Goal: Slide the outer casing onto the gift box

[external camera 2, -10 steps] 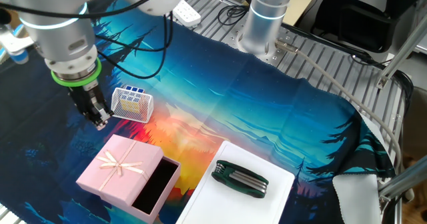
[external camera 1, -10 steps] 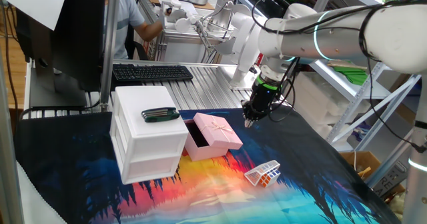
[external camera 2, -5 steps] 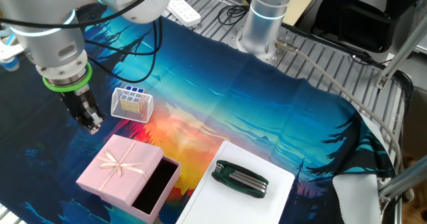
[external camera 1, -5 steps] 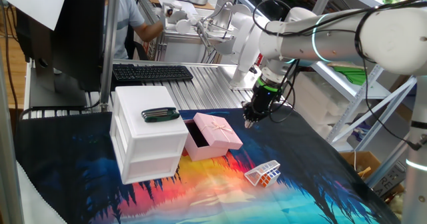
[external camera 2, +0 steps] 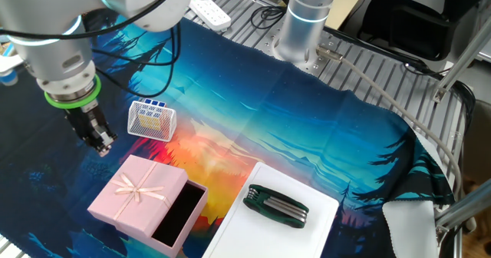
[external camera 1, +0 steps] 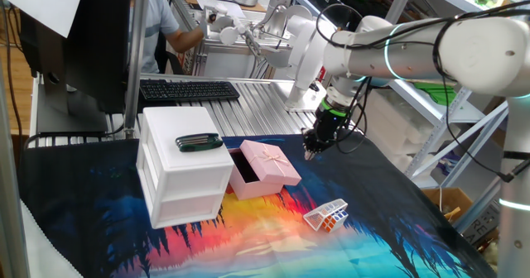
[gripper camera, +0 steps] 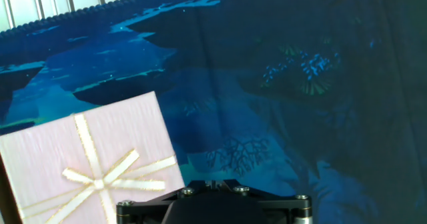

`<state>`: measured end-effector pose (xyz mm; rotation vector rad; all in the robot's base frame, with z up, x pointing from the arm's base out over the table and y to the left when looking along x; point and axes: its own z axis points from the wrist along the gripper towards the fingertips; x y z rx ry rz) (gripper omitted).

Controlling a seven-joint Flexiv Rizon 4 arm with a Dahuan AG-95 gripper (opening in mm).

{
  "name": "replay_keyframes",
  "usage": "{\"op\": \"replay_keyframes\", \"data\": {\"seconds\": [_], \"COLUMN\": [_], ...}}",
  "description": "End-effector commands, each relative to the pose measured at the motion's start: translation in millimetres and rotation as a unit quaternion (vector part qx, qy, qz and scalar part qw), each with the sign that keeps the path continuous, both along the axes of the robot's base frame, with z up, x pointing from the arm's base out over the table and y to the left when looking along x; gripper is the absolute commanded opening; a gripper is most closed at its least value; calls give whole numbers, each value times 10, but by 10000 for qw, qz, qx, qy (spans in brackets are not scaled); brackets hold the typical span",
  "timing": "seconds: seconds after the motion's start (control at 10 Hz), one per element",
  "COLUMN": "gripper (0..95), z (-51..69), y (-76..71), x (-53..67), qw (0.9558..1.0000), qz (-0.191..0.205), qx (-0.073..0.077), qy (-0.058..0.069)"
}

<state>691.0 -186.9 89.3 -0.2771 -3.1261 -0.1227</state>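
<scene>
A: Where's the outer casing [external camera 1: 271,164]?

B: Mid bench, on the colourful mat [external camera 2: 322,127]. It's partway over the gift box [external camera 2: 182,214], w/ the dark inside showing on the side by the white drawer cabinet [external camera 1: 184,176].

A: And the gripper [external camera 2: 103,143]?

B: Up in the air, just beside the casing, on the side away from the cabinet, not touching. Tips look pressed together, holding nothing.

A: Other stuff?

B: Wire cube [external camera 1: 326,214] near the mat's middle, green tool [external camera 2: 277,206] on the cabinet.
</scene>
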Motion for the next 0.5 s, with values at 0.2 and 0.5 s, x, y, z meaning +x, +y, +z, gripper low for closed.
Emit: {"op": "replay_keyframes", "data": {"seconds": [0.2,0.5], "gripper": [0,0], "z": [-66,-149], "y": [-24,-35], "x": [46,55], "qw": [10000,9999], "qz": [64,120], "qx": [31,109], "qy": [-6,-16]}}
